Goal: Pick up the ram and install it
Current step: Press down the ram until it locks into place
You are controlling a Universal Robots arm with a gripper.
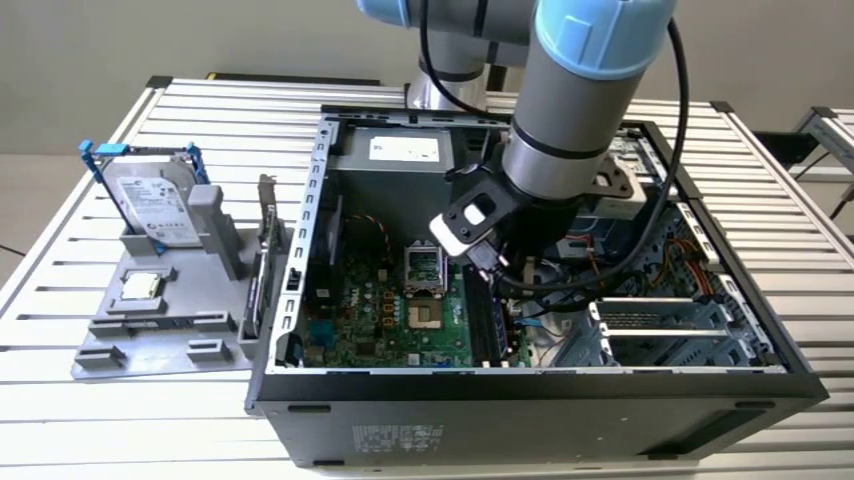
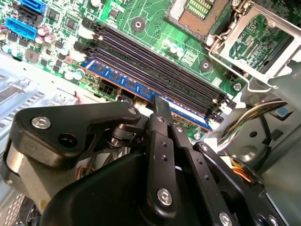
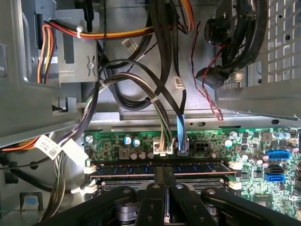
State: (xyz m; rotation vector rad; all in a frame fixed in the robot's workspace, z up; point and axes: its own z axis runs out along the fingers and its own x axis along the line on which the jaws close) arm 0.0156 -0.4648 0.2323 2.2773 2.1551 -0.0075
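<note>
— Where's the ram (image 2: 141, 89)?

— Lying in the outermost slot of the motherboard (image 2: 155, 28), blue label showing, right under the hand (image 2: 162, 104).

— Is the hand gripping it?

— Its fingers (image 3: 162, 181) are pressed together, tips at the stick's top edge, deep inside the open computer case (image 1: 747, 385) on the tabletop (image 1: 80, 400).

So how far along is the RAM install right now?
The ram already sits in a slot on the motherboard, inside the open computer case. The gripper is right over the stick, fingertips at its top edge. Whether it is fully seated and the slot latches have closed cannot be told.
</note>
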